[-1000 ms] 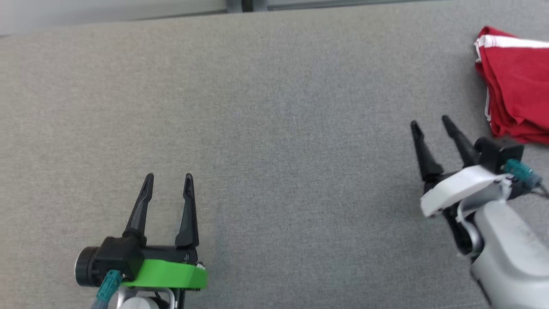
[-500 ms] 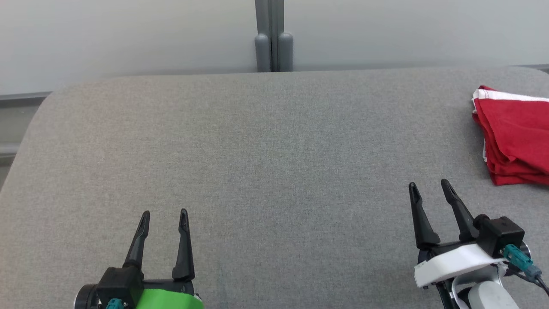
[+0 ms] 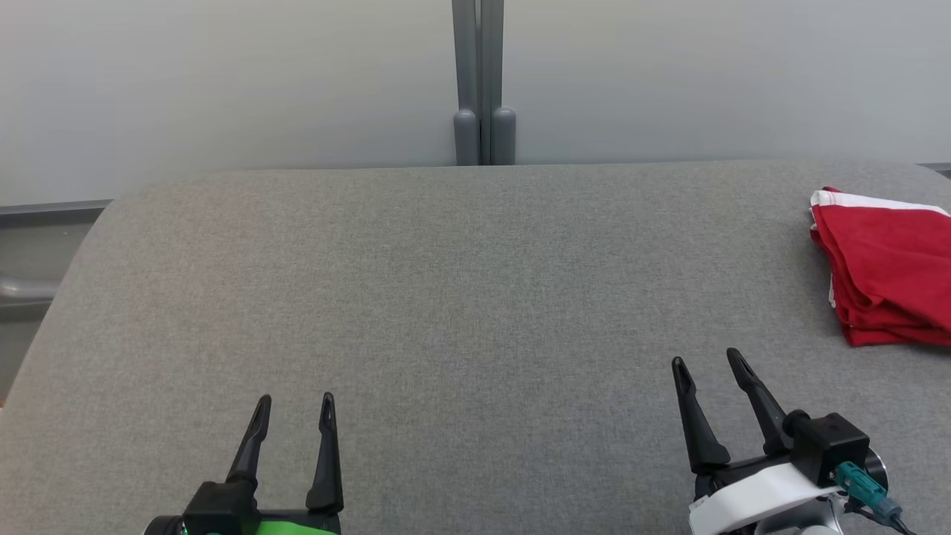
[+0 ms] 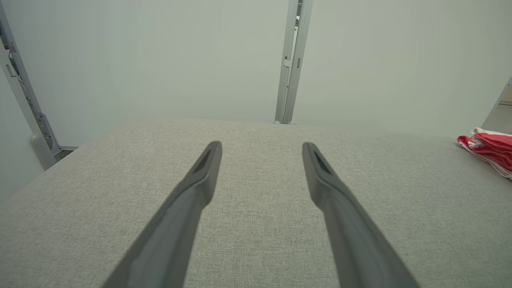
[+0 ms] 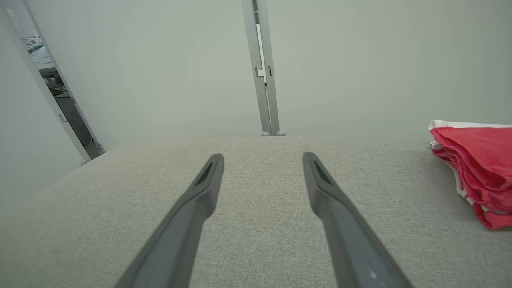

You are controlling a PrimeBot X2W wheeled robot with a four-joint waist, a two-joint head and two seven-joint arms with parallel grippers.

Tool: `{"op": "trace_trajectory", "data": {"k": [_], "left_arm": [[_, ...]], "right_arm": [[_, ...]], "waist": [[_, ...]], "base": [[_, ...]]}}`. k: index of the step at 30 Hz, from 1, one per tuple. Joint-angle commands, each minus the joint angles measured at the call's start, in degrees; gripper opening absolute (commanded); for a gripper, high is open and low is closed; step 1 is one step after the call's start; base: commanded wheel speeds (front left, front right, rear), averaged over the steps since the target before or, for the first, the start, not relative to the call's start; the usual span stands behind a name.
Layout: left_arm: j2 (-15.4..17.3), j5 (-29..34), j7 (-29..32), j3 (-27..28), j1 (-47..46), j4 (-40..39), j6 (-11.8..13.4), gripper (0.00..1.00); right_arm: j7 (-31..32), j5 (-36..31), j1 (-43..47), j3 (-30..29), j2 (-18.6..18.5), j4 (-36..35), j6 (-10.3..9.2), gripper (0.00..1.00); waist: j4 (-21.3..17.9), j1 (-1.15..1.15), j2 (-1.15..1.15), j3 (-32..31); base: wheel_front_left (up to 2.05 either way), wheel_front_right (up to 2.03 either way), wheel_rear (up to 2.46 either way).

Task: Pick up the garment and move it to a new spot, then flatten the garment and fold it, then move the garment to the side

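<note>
We find both arms low at the near edge of the grey padded table (image 3: 475,297), fingers pointing away from the robot and towards the far wall. The left gripper (image 3: 296,401) sits at the lower left with its fingers nearly parallel. The right gripper (image 3: 706,358) sits at the lower right, canted slightly leftward. Each claw stands fully spread with nothing between its fingers, and both wrist views show bare fabric in the gap.

The red garment (image 3: 884,267), folded and white-trimmed, lies at the table's right edge, ahead of and to the right of the right gripper and well apart from it.

Against one second ago, the whole head view has shifted, so the camera has tilted upward: the wall and the grey post (image 3: 479,82) now show. The right gripper lies further back from the garment, and both claws are as wide as before
</note>
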Motion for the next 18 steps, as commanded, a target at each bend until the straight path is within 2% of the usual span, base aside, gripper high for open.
{"op": "trace_trajectory", "data": {"k": [1, 9, 10, 15, 18], "left_arm": [[0.2, 0.2, 0.0, -0.1, 0.5, 0.1, 0.2, 1.00], [0.2, 0.3, 0.0, -0.3, 0.4, 0.3, 0.7, 1.00], [0.0, 0.1, 0.0, -0.2, 0.0, 0.4, 0.4, 0.00], [0.0, -0.7, 0.1, -0.3, 0.4, 2.6, 0.2, 0.00], [0.2, -4.2, 0.7, 0.1, 0.1, 2.5, 0.0, 0.00]], "right_arm": [[-0.1, -0.4, 0.5, 0.1, -0.1, 0.2, -0.11, 1.00], [-0.1, 0.0, 0.1, 0.3, -0.4, 0.8, -0.11, 1.00], [0.0, 0.0, 0.0, 0.3, -0.2, 0.7, 0.00, 0.00], [0.2, 1.0, 1.1, 0.4, 0.0, 2.8, 0.01, 0.00], [0.8, 4.4, 0.8, 0.0, 0.0, 2.8, 0.01, 0.00]], "waist": [[-0.1, 0.00, 0.00, -0.1], [-0.6, 0.00, 0.00, -0.3], [-0.6, 0.00, 0.00, -0.3], [-0.7, 0.00, 0.00, -0.3], [-0.7, 0.00, 0.00, -0.2]], "base": [[0.00, 0.00, 0.00], [0.00, 0.00, 0.00], [0.00, 0.00, 0.00], [0.00, 0.00, 0.00], [0.00, 0.00, 0.00]]}}
